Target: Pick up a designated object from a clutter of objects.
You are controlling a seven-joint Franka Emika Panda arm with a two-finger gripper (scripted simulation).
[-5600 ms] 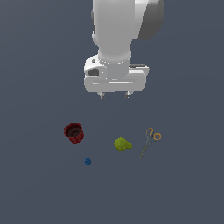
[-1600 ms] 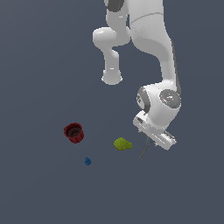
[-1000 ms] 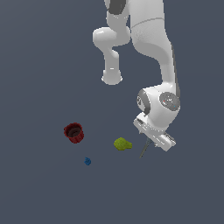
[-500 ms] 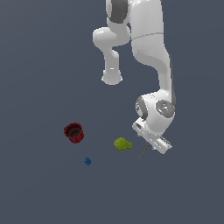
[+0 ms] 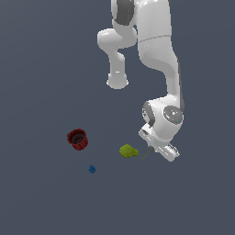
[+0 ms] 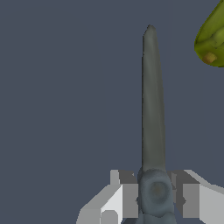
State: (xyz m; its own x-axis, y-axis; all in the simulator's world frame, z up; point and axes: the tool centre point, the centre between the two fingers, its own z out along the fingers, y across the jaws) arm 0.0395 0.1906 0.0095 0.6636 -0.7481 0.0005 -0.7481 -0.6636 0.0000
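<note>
The hand (image 6: 154,199) straddles the scissors (image 6: 153,109) at the pivot, pads apparently touching; thin blades may twist out, nudging the nearby yellow-green lump (image 5: 128,151).

From where I stand, there is no writing, label, brand, number or sign to read anywhere in either view.
</note>
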